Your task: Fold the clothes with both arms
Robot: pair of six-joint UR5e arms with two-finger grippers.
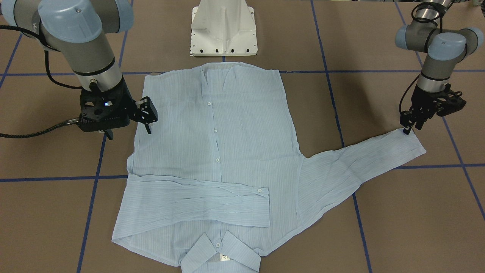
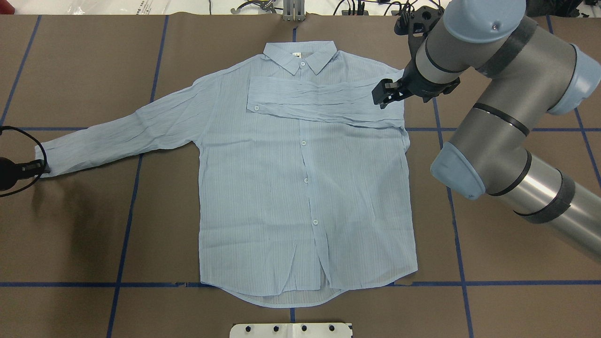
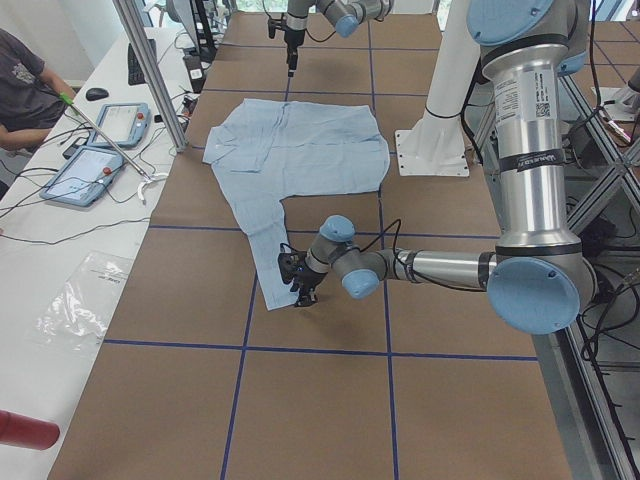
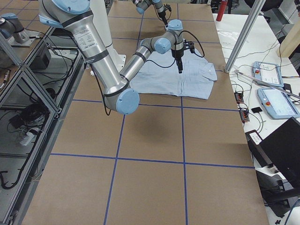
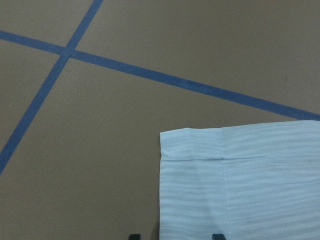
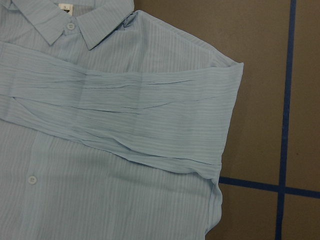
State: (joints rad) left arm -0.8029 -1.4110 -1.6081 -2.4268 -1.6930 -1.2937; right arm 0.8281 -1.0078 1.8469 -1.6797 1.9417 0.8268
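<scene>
**One sleeve in, one to go**

The shirt lies flat on the desk, front up, so each fold has a clean base. One sleeve is folded across the chest just below my right hand, which hangs clear. That hand's fingers are wide apart. My left hand sits at the other cuff with its fingers apart astride the edge. I judge it ready to pinch the cuff and carry it in.

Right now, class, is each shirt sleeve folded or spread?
One folded, one spread: the sleeve by the right gripper lies across the chest; the other sleeve stretches flat toward the left gripper.
</scene>
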